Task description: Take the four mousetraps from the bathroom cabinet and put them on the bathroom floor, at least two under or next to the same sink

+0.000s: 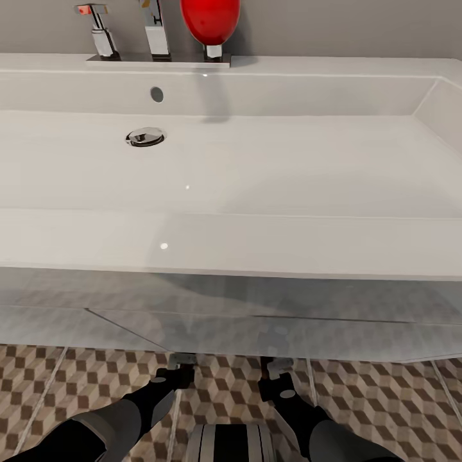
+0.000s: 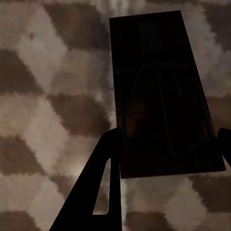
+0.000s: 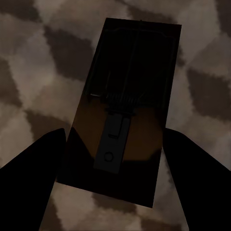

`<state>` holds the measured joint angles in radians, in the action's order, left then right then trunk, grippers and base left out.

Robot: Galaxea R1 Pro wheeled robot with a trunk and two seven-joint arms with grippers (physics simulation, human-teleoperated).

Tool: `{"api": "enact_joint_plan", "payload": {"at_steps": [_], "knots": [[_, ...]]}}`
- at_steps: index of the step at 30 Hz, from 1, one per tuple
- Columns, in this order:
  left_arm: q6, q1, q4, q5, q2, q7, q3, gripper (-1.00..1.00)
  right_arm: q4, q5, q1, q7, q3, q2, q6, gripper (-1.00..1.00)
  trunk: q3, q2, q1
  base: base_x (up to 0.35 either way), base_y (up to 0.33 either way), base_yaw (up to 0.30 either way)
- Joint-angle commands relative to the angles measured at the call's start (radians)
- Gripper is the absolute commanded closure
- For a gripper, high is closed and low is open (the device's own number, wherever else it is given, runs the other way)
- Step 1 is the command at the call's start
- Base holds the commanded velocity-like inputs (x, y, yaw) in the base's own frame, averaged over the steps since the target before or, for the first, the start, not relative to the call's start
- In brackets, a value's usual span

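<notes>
Below the sink (image 1: 256,244), each gripper, left (image 2: 166,144) and right (image 3: 113,159), clamped a mousetrap (image 2: 161,96) (image 3: 125,106) over the floor (image 1: 385,398).

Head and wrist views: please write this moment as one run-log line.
left gripper: shut on mousetrap | right gripper: around second mousetrap, grip unclear | place: over bathroom floor, below sink

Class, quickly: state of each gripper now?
Left gripper: shut on a mousetrap.
Right gripper: fingers beside a second mousetrap; grip cannot be told.
</notes>
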<state>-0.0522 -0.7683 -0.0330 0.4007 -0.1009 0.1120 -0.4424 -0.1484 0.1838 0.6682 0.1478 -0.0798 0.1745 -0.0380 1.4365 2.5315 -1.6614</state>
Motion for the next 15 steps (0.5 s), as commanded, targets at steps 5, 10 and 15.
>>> {"api": "enact_joint_plan", "payload": {"at_steps": [5, 10, 15], "knots": [[-0.003, -0.001, 0.001, 0.007, 0.0, 0.003, -0.009, 1.0, 0.004, 0.0, 0.001, 0.007, -0.006, 0.0, 0.0, 1.0, 0.001, 0.0, 0.0, 0.0, 0.0, 0.0], [-0.003, 0.0, 0.001, 0.007, 0.0, 0.003, -0.009, 1.0, 0.004, -0.001, 0.001, 0.006, -0.006, 0.0, 0.0, 1.0, 0.001, 0.0, 0.0, 0.0, 0.0, 0.0], [-0.007, 0.0, 0.001, 0.007, 0.0, 0.003, -0.009, 1.0, 0.004, -0.001, 0.001, 0.006, -0.006, 0.0, -0.001, 1.0, 0.001, 0.0, 0.0, 0.0, 0.0, 0.0]]}}
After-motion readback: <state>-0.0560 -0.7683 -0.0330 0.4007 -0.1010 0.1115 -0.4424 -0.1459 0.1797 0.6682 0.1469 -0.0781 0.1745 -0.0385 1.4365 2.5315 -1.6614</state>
